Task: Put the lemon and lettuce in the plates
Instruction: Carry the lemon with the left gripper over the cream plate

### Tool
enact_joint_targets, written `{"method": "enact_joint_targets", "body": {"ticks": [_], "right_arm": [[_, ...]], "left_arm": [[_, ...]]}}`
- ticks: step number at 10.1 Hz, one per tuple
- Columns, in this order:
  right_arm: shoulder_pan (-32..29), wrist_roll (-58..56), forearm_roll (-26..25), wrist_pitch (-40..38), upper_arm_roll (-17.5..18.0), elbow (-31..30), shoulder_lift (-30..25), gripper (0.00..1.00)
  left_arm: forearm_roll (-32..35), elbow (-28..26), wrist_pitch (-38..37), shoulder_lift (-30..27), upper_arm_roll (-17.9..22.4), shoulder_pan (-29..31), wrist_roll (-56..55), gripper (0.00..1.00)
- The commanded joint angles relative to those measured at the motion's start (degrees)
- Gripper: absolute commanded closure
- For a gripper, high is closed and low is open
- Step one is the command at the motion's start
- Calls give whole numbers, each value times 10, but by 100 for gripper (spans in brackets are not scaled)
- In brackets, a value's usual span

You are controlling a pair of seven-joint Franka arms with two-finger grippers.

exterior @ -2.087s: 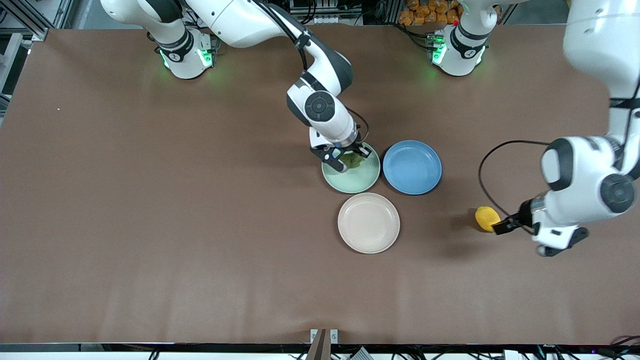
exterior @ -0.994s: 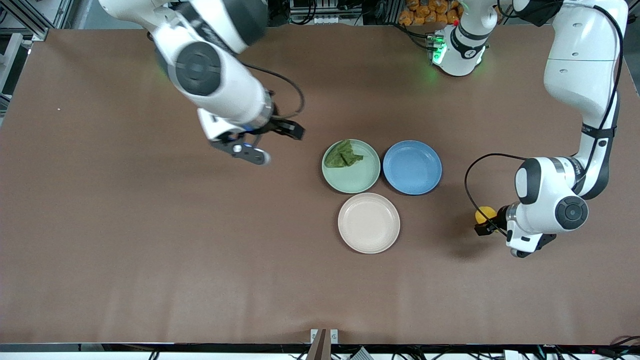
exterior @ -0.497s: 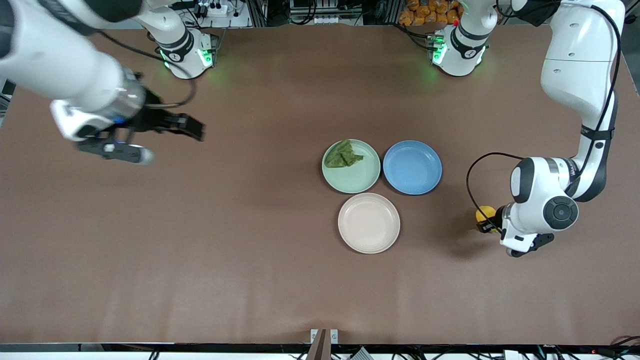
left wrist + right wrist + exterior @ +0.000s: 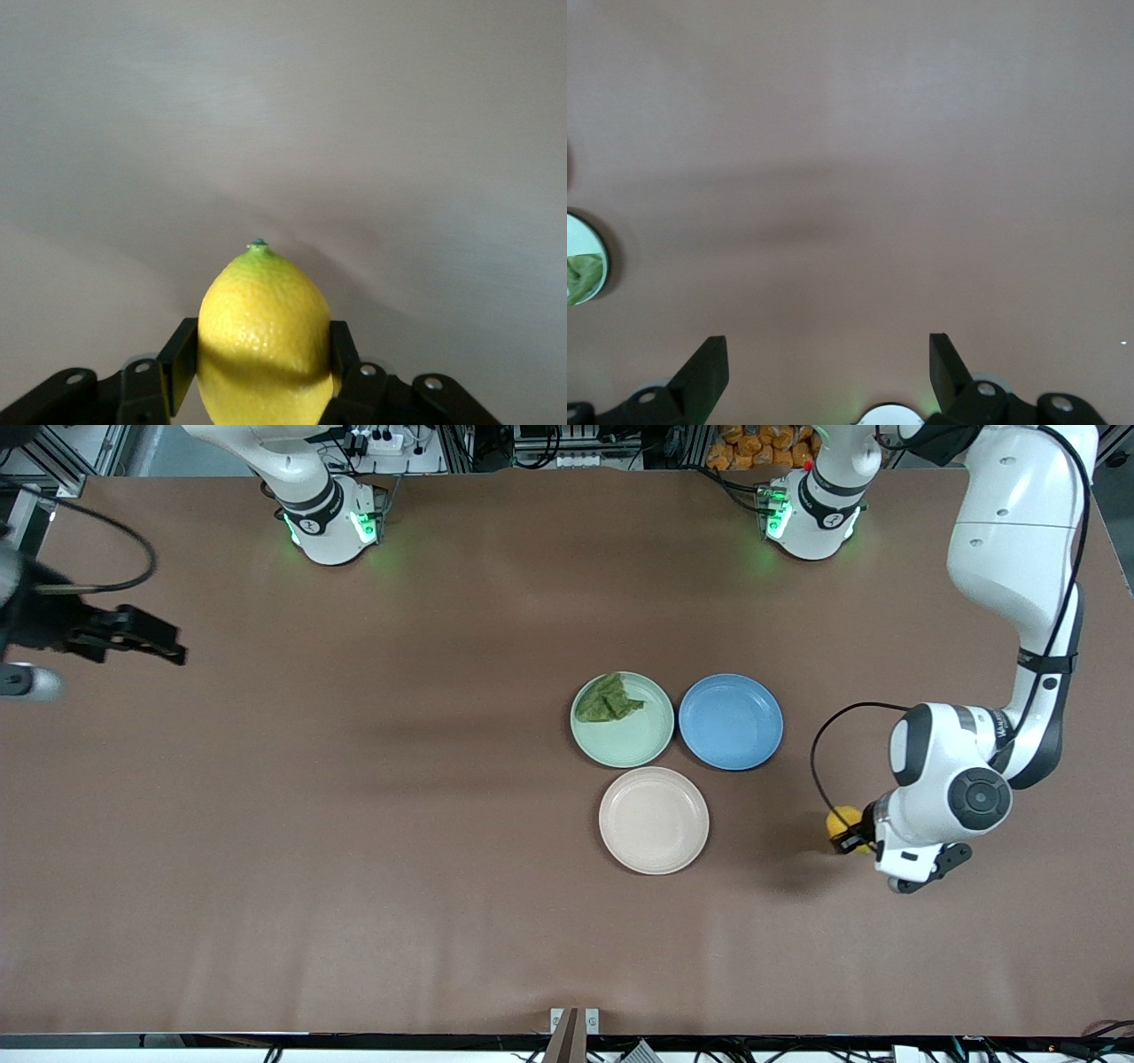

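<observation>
Yellow and pointed at its tip, the lemon (image 4: 263, 332) sits pinched between the two black fingers (image 4: 177, 363) of the left gripper (image 4: 858, 838), which presses in on its flanks at about its widest part, a sensible place to squeeze since the rounded sides give the pads something to bear on while the narrow ends would slip. In the front view the fruit is mostly hidden by the left arm's wrist and lies low at the table, toward the left arm's end and well apart from the plates; whether it has left the brown table (image 4: 354, 868) yet cannot be told. The lettuce (image 4: 608, 699) already lies in the mint green plate (image 4: 631, 746), on the part of it farther from the front camera, so that half of the job looks done. The beige plate (image 4: 654, 820), just nearer the camera than the green one, is bare and looks the likely home for the lemon, while the blue plate (image 4: 730, 721) beside the green one is no part of the task. The right gripper (image 4: 115, 638) hangs with its fingers spread and holding nothing, over the table's edge at the right arm's end, well out of the left arm's way, and is still moving.
</observation>
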Motion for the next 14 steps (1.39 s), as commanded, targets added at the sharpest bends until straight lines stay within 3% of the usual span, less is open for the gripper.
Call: {"method": "enact_joint_targets", "body": {"ticks": [1, 3, 4, 7, 8, 9, 10, 12, 14], "right_arm": [[-25, -15, 1, 74, 11, -73, -16, 0], [-18, -15, 1, 185, -5, -195, -78, 0], [-15, -17, 0, 204, -10, -232, -96, 0], [49, -17, -3, 203, -68, -236, -94, 0], [50, -17, -6, 211, -69, -239, -89, 0], [52, -18, -8, 220, -69, -239, -85, 0], [51, -20, -12, 227, -69, -238, -79, 0], [51, -26, -18, 219, -69, -238, -85, 0], [40, -26, -20, 207, -70, -235, -85, 0]], "left_arm": [[-5, 20, -5, -9, -28, -49, -65, 100], [-8, 21, 26, -5, -33, -110, -89, 100], [-9, 22, 48, -1, -34, -133, -107, 100], [-8, 22, 88, 20, -33, -181, -149, 100], [-8, 22, 92, 25, -32, -187, -150, 100], [-5, 22, 93, 28, -32, -189, -147, 22], [-1, 21, 93, 26, -32, -189, -145, 0], [-1, 20, 89, 12, -23, -180, -145, 0], [0, 19, 67, -12, -6, -135, -129, 0]]}}
